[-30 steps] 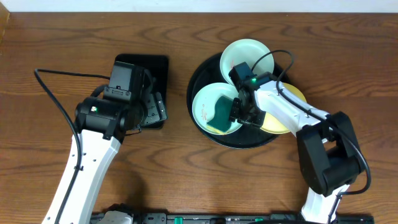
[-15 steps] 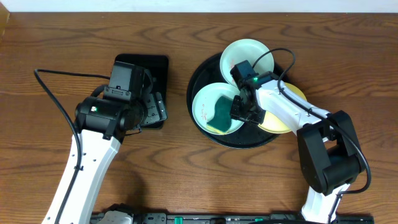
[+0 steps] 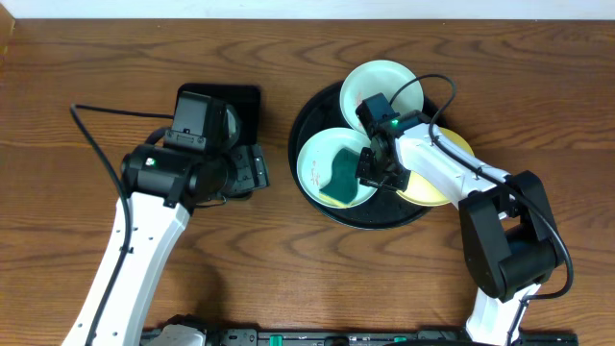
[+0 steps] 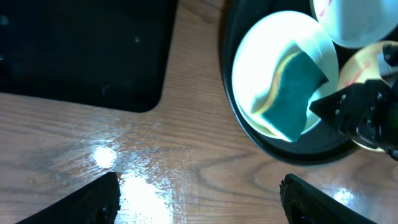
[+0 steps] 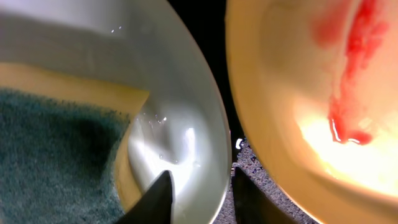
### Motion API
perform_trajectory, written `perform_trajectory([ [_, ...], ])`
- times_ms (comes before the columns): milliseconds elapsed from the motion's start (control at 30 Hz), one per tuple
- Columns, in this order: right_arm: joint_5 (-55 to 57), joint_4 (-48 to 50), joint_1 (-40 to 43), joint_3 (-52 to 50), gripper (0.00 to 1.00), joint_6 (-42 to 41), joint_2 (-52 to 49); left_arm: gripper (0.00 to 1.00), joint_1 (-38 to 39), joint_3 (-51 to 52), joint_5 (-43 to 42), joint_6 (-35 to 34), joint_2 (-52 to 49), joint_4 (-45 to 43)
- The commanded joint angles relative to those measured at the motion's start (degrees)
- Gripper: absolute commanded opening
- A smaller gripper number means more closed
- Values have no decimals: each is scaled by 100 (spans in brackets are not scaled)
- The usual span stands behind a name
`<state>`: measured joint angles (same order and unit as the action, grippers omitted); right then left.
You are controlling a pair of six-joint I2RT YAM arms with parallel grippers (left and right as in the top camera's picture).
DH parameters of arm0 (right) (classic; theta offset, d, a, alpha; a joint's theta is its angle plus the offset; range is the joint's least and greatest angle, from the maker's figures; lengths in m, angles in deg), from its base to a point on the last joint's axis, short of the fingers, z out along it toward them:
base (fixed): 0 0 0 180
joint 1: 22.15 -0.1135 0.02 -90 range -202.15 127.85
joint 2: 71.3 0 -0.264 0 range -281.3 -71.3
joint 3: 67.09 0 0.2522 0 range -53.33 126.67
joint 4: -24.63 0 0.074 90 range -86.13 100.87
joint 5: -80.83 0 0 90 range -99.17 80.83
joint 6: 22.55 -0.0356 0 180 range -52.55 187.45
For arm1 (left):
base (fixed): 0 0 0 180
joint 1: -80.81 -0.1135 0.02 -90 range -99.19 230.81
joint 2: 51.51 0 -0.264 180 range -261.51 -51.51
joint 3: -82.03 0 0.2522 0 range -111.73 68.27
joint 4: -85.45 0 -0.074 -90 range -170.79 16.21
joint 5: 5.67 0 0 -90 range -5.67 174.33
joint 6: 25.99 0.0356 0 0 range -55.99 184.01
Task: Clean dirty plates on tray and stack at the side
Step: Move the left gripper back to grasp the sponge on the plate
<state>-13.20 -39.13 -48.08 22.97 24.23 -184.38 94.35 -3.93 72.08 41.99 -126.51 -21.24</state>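
Straddling the rim of a glossy mint plate (image 3: pixel 312 159) inside the round tray (image 3: pixel 312 111): right gripper (image 5: pixel 200 191), grip unclear.
Left gripper (image 4: pixel 200 196) beside the tray, spread wide.

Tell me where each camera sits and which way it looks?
Overhead: above the table, facing straight down; parts of both arms and the tray show.
Left wrist: on the left arm, facing down; left gripper fingertips at the bottom corners.
Right wrist: on the right arm, very close; right gripper straddles the mint plate rim.
Shared: all three show that plate and its sponge.
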Motion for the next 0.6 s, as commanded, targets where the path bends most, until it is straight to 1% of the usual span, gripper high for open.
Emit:
perform_trajectory([
  [0,98,9,46,-39,23,46,-52,83,-11,-17,-367,232,-170,-50],
  [133,98,2,9,-39,22,46,-52,83,85,-17,-1023,728,-457,-299],
  [300,98,2,-46,-39,22,46,-52,83,297,-17,-1095,901,-898,-719],
  [400,98,-9,-66,-39,13,46,-52,83,433,-17,-1115,1003,-1209,-992],
  [433,98,-15,-66,-39,7,48,-52,83,476,-17,-1115,1003,-1309,-1067],
  [467,98,-24,-66,-39,4,48,-52,83,516,-17,-1113,1003,-1410,-1130],
  [567,101,-37,-66,-39,2,48,-52,83,616,-17,-1113,1117,-1672,-1250],
])
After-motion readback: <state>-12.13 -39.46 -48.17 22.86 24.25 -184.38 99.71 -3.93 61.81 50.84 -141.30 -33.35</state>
